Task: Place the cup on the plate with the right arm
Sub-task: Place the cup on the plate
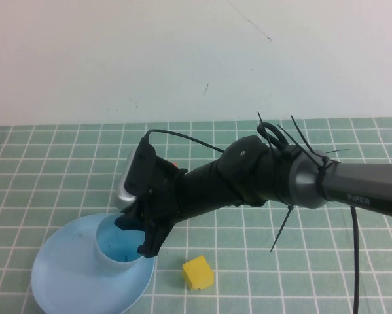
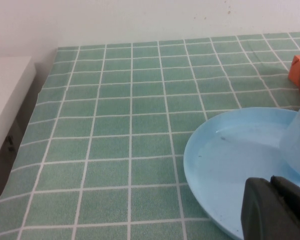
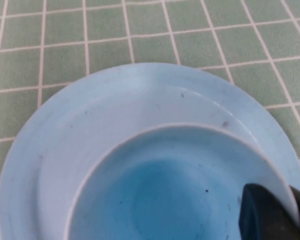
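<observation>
The cup (image 1: 117,247) is tilted over the plate (image 1: 65,278) near the surface's front edge, toward its left corner. The right gripper (image 1: 142,235) has its fingers closed on the cup's rim. This looks like the placing step, nearly finished; next the fingers need to set the cup upright, then open and lift straight clear without tipping the cup. The right arm (image 1: 300,180) reads "PIPER". The left gripper (image 2: 275,210) hovers beside the plate; its fingers are closed. A yellow block (image 1: 197,272) lies just beside the plate.

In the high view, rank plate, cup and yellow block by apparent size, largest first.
1. plate
2. cup, partly hidden by the right end effector, shut on its rim
3. yellow block, clearly smallest
</observation>
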Motion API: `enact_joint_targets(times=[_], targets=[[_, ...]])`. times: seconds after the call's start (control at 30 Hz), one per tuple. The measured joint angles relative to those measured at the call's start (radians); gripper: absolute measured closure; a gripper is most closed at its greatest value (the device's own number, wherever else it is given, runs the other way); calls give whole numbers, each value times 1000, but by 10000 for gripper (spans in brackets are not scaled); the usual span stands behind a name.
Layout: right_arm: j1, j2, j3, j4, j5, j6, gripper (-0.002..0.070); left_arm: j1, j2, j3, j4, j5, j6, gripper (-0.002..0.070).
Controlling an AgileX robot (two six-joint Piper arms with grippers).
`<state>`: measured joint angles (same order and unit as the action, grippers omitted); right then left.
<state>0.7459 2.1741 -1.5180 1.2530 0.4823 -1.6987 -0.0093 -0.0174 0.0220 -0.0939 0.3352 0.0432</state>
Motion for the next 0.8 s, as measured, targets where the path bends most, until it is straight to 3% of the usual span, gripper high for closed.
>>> enact_joint_targets(times=[0.2, 0.4, 0.47, 0.8], targets=[[0, 0, 0, -57, 8, 51, 605, 0, 0, 0, 0, 0, 0, 678], [0, 0, -17, -58, 26, 87, 400, 0, 0, 0, 0, 0, 0, 678], [0, 0, -44, -60, 42, 94, 365, 0, 0, 0, 0, 0, 0, 678], [0, 0, -242, -117, 125, 149, 337, 0, 0, 0, 0, 0, 0, 678]])
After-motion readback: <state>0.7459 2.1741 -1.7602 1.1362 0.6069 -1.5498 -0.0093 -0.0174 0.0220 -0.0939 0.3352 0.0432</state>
